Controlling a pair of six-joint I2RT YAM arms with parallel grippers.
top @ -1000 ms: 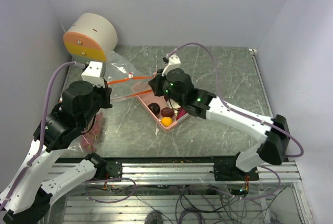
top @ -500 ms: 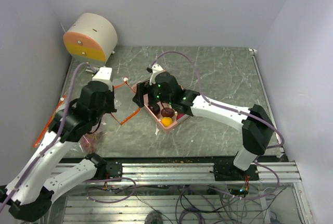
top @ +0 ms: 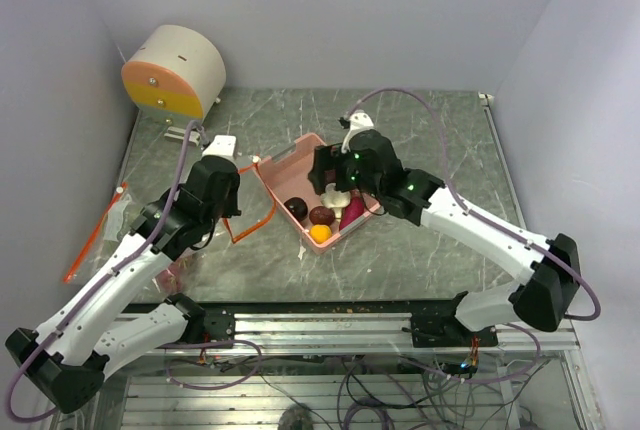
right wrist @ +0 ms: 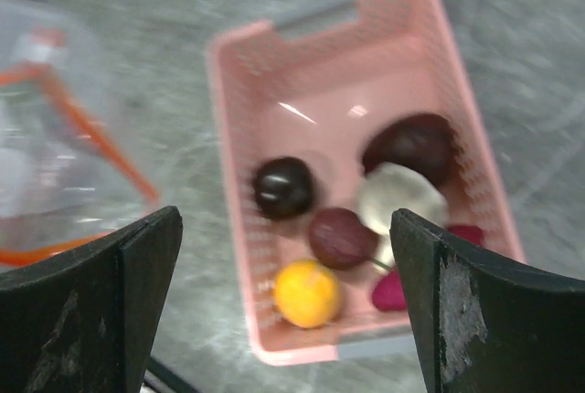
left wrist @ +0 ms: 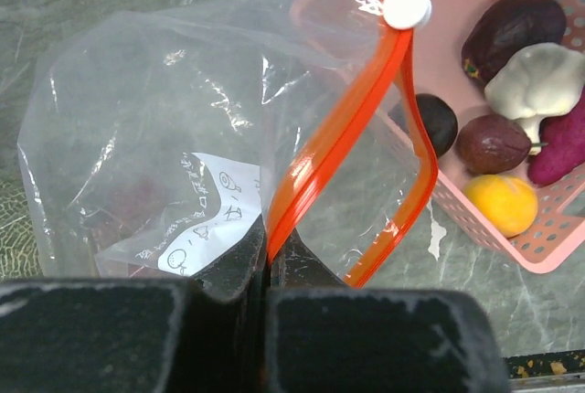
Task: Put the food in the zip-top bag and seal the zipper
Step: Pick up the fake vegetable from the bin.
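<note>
Between the grey marbled table's (top: 430, 120) left edge and centre, the left gripper (left wrist: 268, 251) clenches the thin orange-red zipper strip (left wrist: 340, 128), holding one crinkly clear plastic bag (left wrist: 137, 119) open for loading; the released right gripper (right wrist: 283, 228) hovers over one pink lattice basket (right wrist: 366, 82), six toy food pieces (right wrist: 340, 236) inside

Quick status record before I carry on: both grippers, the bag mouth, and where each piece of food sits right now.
left gripper: fingers shut on the zipper
right gripper: fingers open, empty, above the pink basket
zip-top bag: mouth gaping, white slider at the strip's far end, paper slip inside
food in basket: orange-yellow fruit, whitish bulb, dark round fruit, reddish-brown fruit, dark purple piece, magenta piece
food in bag: none clearly seen
seal: not done
</note>
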